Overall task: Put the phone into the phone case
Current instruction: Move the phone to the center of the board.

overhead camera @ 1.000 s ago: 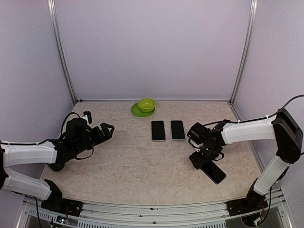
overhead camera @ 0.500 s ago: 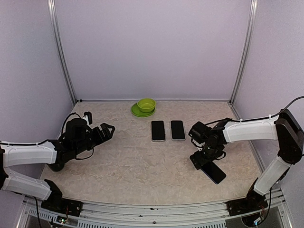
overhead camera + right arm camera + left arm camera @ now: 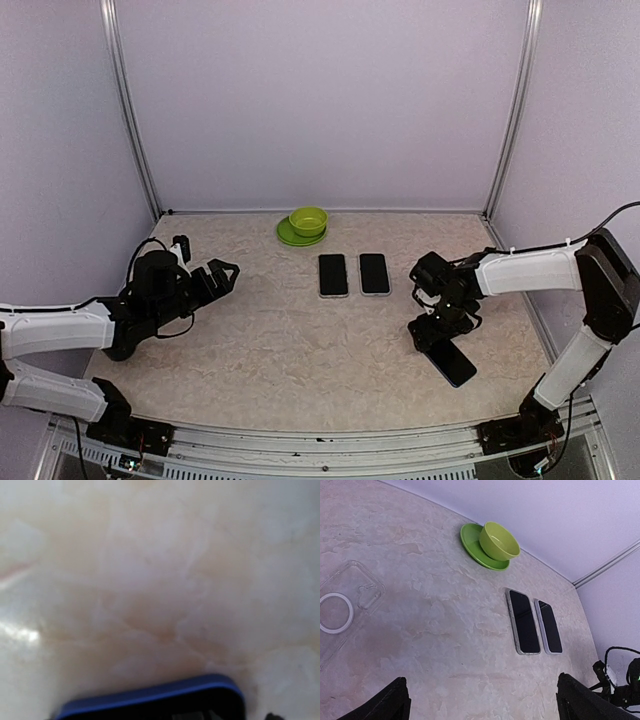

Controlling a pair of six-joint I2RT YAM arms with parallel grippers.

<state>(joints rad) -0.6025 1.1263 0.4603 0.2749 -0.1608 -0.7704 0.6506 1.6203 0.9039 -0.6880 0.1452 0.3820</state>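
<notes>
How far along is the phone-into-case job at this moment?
Nothing done yet: the clear case lies empty near the open left gripper. In hand: the right gripper is at the blue-edged phone on the table; grip unclear. Left: carry it across and seat it.

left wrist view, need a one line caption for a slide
Clear phone case at left, two phones side by side at right, green bowl on its plate behind.
</notes>
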